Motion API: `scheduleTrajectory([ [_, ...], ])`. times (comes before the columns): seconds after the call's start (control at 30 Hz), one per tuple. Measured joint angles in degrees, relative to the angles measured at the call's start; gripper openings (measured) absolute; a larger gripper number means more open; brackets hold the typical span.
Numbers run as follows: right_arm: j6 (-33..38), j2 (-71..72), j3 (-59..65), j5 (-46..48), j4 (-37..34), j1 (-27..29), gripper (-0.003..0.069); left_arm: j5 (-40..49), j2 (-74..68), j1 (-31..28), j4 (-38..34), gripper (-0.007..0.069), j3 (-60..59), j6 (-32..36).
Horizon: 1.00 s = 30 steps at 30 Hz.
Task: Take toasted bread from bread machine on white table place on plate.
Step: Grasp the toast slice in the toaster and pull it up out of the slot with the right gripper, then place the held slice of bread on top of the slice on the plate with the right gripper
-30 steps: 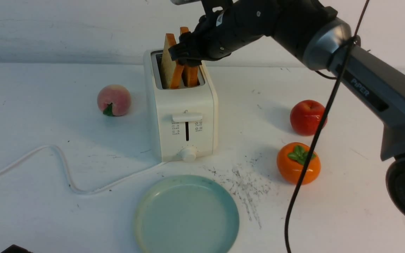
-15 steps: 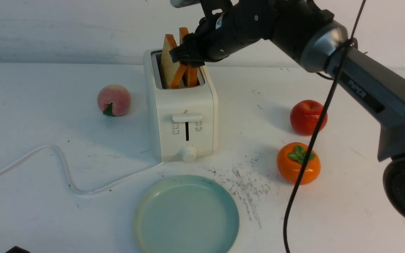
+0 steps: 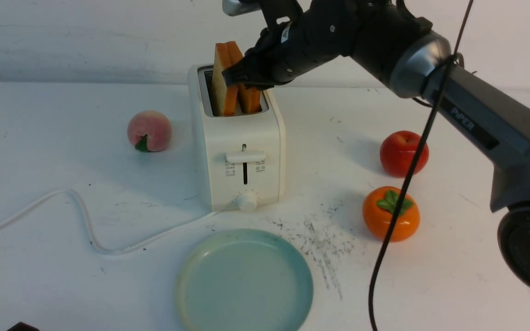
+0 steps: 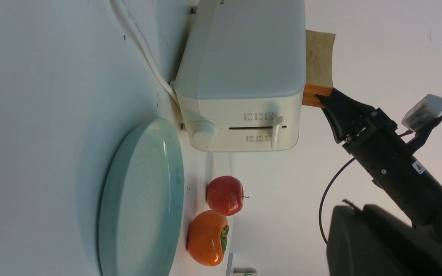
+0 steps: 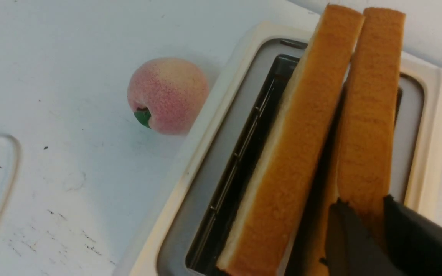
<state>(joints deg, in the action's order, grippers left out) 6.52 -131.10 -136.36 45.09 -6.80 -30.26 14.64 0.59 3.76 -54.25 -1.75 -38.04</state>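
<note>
Here's the white table (image 3: 62,276), broad and matte, peppered with dark scuffs and a patch of scratch marks just right of the plate. Standing on it, the bread machine (image 3: 239,133): a boxy cream-white body with rounded corners and a smooth plastic sheen, its slide lever (image 3: 245,156) high in the slot and a round knob (image 3: 246,201) below. A white cord (image 3: 85,220) snakes off across the table to the left. In front of the machine lies the plate (image 3: 244,280), round, shallow and glossy blue-green, yellowing at its left rim. And the toasted bread (image 3: 222,87), two square slices with porous tan faces and orange-brown crusts, is standing up out of the slots, the right slice leaning over so their tops meet. Off to the right sit a shiny red apple (image 3: 403,153) and a glossy orange persimmon (image 3: 390,214) with a green leaf cap; a fuzzy pink peach (image 3: 149,130) sits on the left. Now the right arm (image 3: 467,117), grey and black, reaches in from the right, stretching diagonally up over the machine with a black cable (image 3: 403,193) dangling across it. Its right gripper (image 3: 239,76) angles down onto the right-hand slice, and the wrist view has both dark fingers (image 5: 416,237) pinched tight on that slice's crust edge.
</note>
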Motion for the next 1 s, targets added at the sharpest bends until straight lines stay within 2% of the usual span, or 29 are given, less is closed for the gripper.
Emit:
scheduleTrajectory([
  [0.37, 0.0, 10.6, 0.4, 3.2, 4.0, 0.0, 0.0097, 0.0, 0.0, 0.0, 0.0, 0.0027, 0.0, 0.0],
  [0.53, -0.2, 18.8, 0.1, 12.1, 8.5, 0.1, 0.0096, 0.0, 0.0, 0.0, 0.0, 0.0033, 0.0, 0.0],
  [0.7, -6.5, 24.2, 0.0, 26.6, 18.5, 0.7, 0.0096, 0.0, 0.0, 0.0, 0.0, 0.0036, 0.0, 0.3],
  [0.8, -10.9, 25.6, 3.0, 27.2, 22.1, 3.6, 0.0096, 0.1, 0.0, 0.0, 0.1, 0.0038, 0.0, 2.3],
  [0.9, -13.4, 27.2, 9.3, 27.3, 19.6, 6.5, 0.0096, 0.3, 0.0, 0.0, 0.1, 0.0038, 0.0, 4.7],
  [1.0, -13.0, 29.4, 17.8, 27.4, 11.7, 7.7, 0.0096, 0.5, 0.0, 0.0, 0.1, 0.0038, 0.0, 5.6],
])
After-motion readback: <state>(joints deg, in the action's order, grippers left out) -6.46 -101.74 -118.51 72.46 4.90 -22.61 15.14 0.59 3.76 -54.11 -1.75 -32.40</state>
